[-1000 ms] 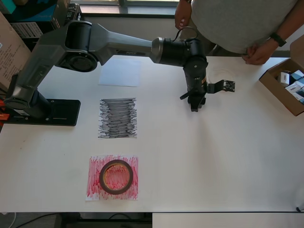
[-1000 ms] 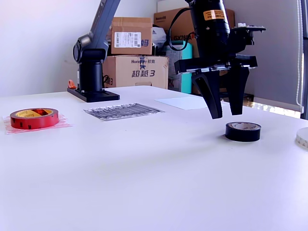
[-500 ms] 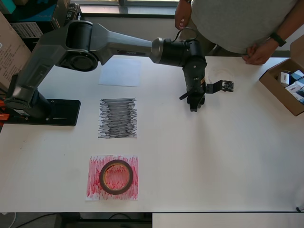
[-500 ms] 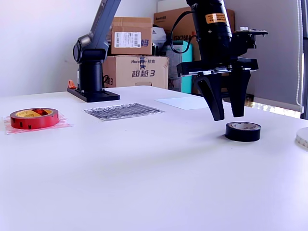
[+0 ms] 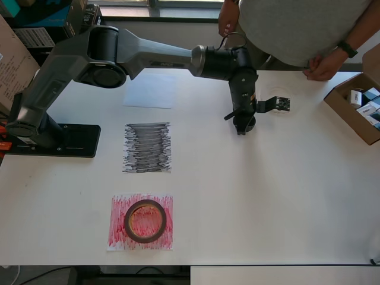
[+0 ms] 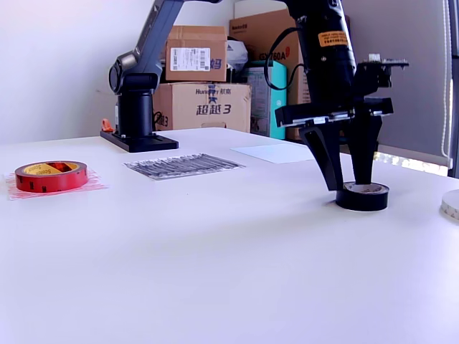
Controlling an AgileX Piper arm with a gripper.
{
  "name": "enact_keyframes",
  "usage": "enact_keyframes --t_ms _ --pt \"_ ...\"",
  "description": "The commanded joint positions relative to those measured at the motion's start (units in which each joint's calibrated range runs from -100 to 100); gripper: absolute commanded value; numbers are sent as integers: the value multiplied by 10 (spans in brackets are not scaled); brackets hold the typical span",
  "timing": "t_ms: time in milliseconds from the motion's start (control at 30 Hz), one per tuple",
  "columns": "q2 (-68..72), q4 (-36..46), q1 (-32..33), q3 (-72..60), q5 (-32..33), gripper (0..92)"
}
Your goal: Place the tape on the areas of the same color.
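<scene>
My gripper (image 6: 349, 183) is open and lowered over the small black tape roll (image 6: 363, 196). One finger stands just left of the roll in the exterior view, and the other is at or behind its ring. In the overhead view the gripper (image 5: 240, 126) hides most of the black roll (image 5: 249, 123). The large red roll (image 5: 145, 221) lies on the red scribbled sheet (image 5: 119, 205). The black scribbled sheet (image 5: 147, 147) and the white sheet (image 5: 150, 90) hold nothing. The whitish roll (image 6: 452, 204) lies at the exterior view's right edge.
A person (image 5: 297, 29) stands at the table's far edge. An open cardboard box (image 5: 356, 107) with small items sits at the overhead view's right. The arm's base plate (image 5: 56, 139) is at its left. Cardboard boxes (image 6: 197, 54) stand behind the table.
The gripper has moved toward the black roll and come down, from hovering beside it to having its open fingers at the roll. The tape rolls have not moved.
</scene>
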Motion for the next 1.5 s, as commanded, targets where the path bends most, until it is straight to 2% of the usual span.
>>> enact_keyframes --t_ms 0,233,300,367,500,533,600,667,1067,1167,1333,1467 --pt "10 2 -6 -3 -3 473" --pt "11 2 -6 -3 -3 469" --pt "11 2 -5 -3 -3 428" --pt "11 2 -5 -3 -3 327" --pt "12 2 -6 -3 -3 30" --pt "12 2 -6 -3 -2 0" --pt "12 2 -6 -3 2 25" --pt "12 2 -6 -3 2 0" --pt "-19 12 -9 7 2 0" --pt "-59 41 -19 16 2 0" --pt "-129 51 -39 85 -14 0" --pt "-192 45 -59 180 -52 0"
